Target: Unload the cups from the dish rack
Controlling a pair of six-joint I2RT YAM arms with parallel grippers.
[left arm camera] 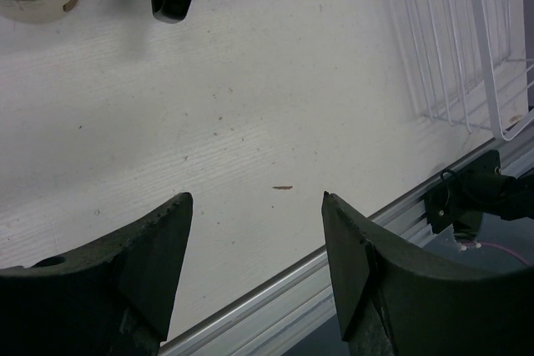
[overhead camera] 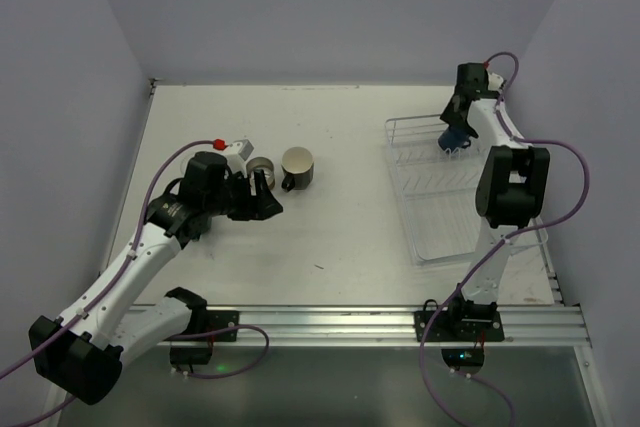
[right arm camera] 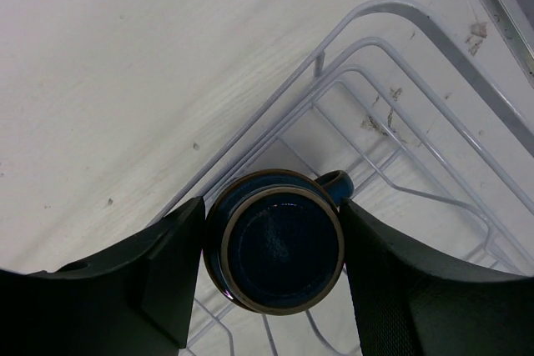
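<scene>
Top external view: a grey cup and a cream mug are standing on the table, well left of the rack, so those two look unloaded. The left claw is hovering just beside them. The right claw is reaching into the rack's far corner, where a blue mug is. No other cup is showing in the rack, though clear glass would be hard to spot.

Left wrist view: the left claw's fingers are standing spread, with only bare table between them.

Right wrist view: the right claw is pinching the blue mug, a finger pressing on either side, the mug upside down over the rack wires. By my judgement the blue mug is the last one left, and it is not yet carried out of the rack.
</scene>
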